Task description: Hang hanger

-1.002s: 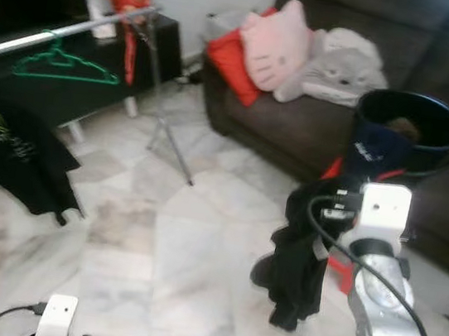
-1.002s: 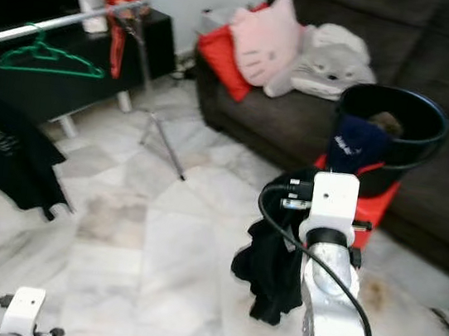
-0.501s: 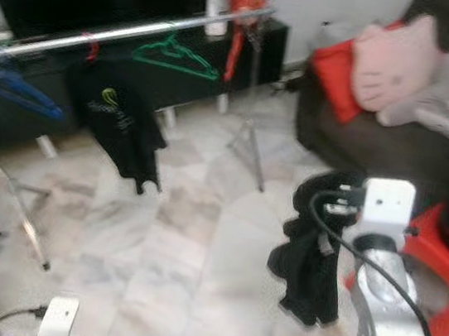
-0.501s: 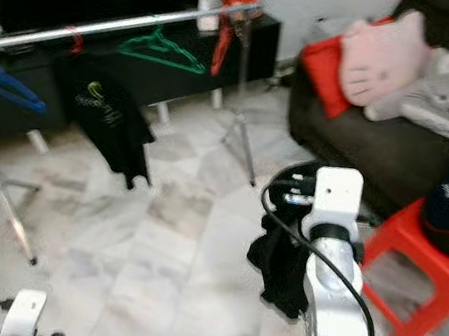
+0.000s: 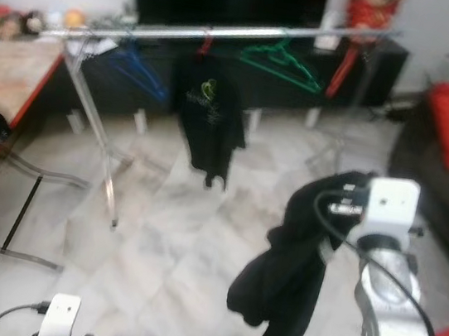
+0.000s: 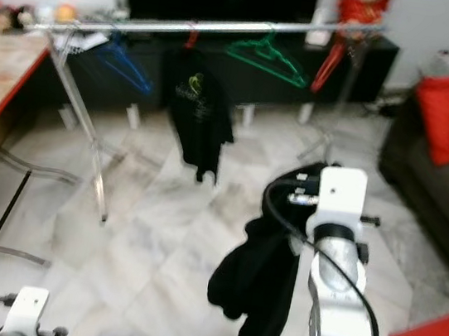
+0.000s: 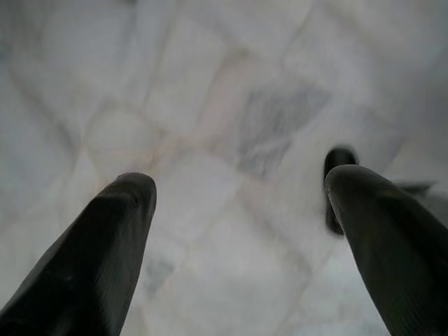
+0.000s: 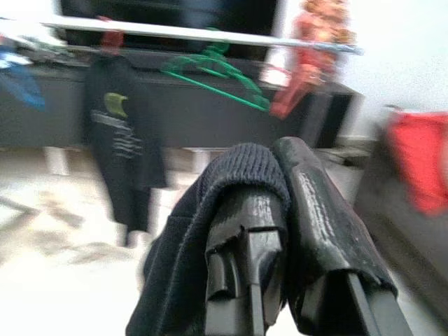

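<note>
The left gripper [image 7: 238,192] hangs over the marble floor [image 7: 210,105], its two black fingers [image 7: 98,259] spread apart; a small dark object [image 7: 336,159] lies on the floor beside one finger.

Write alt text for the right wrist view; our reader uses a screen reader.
The right gripper is shut on a dark garment draped over one finger. Beyond it, a silver clothes rail carries a green hanger and a black T-shirt.

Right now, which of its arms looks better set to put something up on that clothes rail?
The right, probably. The right gripper is raised toward the rail and shut on a black garment. The left gripper hangs low, open over the marble floor, holding nothing.
</note>
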